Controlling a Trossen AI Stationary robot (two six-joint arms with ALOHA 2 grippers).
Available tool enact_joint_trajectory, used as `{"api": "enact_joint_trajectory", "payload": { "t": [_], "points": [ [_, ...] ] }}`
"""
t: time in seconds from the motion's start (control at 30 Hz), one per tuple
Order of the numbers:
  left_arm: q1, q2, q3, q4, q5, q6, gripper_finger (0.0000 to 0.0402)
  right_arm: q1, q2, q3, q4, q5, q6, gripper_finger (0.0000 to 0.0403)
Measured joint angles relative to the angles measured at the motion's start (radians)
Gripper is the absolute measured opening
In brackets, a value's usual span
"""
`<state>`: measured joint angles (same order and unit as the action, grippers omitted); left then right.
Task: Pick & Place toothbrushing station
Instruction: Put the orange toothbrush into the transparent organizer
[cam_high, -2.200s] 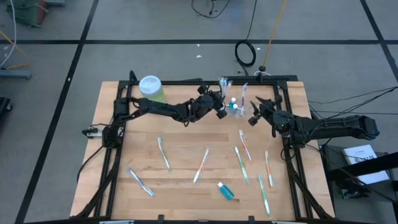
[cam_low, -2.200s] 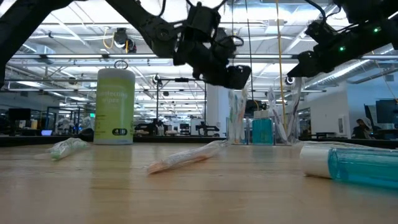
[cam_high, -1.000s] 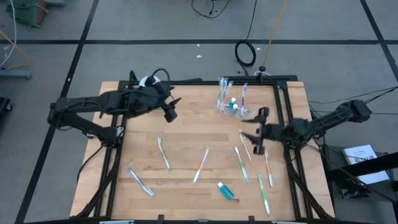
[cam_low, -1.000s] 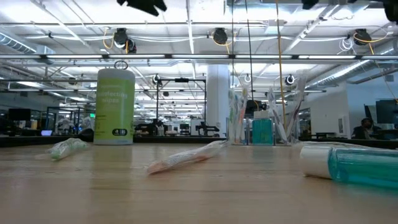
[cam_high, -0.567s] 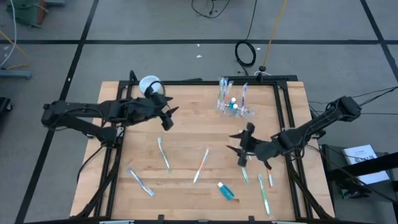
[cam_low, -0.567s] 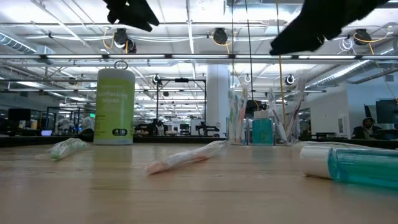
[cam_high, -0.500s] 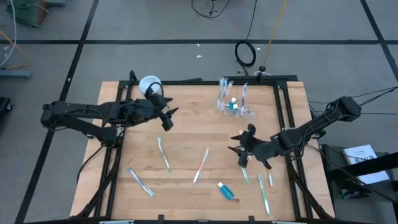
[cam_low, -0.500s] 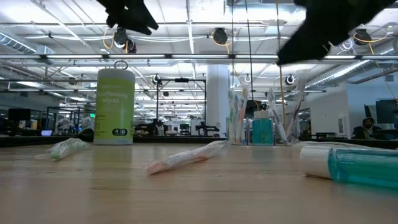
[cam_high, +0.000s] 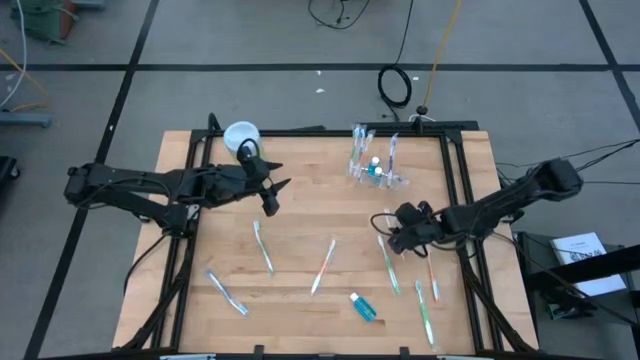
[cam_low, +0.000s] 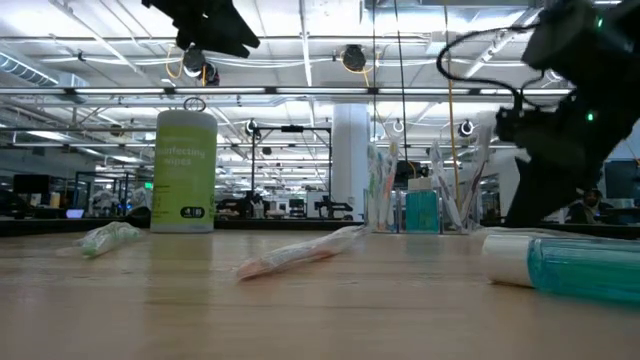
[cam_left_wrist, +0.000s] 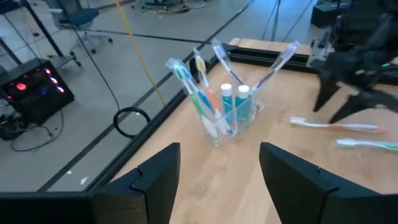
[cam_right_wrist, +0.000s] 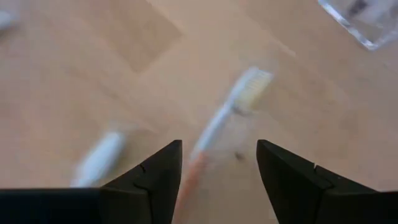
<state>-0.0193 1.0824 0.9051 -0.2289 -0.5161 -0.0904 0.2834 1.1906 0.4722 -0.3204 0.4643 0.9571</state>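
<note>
Right wrist view: right gripper (cam_right_wrist: 216, 163) spread wide, empty, straddling pink-handled toothbrush (cam_right_wrist: 217, 127).

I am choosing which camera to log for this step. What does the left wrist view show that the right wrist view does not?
Only the left wrist view shows the whole clear cup with upright toothbrushes and blue mouthwash bottles inside, a black cable loop on the floor, and the right claw farther off, above loose toothbrushes.

Only the right wrist view shows, close up, a white-and-orange toothbrush lying between its open fingers, and a second white handle beside it.

Both show the wooden table, open fingers of their own claw, and at least part of the cup.
</note>
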Motion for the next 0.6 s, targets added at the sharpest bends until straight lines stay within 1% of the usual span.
{"api": "enact_joint_trajectory", "payload": {
  "t": [0.13,0.27,0.33,0.43,0.6],
  "points": [
    [0.000,0.000,0.000,0.001,0.014,0.004,0.0224,-0.053,0.032,-0.069,0.094,0.005,-0.032,0.0198],
    [0.000,0.000,0.000,0.002,0.019,0.031,0.0223,-0.090,0.063,-0.089,0.172,0.010,-0.078,0.0197],
    [0.000,0.000,0.000,0.002,0.019,0.032,0.0223,-0.099,0.075,-0.089,0.192,0.014,-0.096,0.0190],
    [0.001,0.000,0.000,0.002,0.019,0.033,0.0225,-0.109,0.082,-0.090,0.200,0.009,-0.105,0.0157],
    [0.001,0.000,0.000,0.002,0.019,0.033,0.0220,-0.116,0.072,-0.092,0.201,-0.009,-0.084,0.0067]
  ]
}}
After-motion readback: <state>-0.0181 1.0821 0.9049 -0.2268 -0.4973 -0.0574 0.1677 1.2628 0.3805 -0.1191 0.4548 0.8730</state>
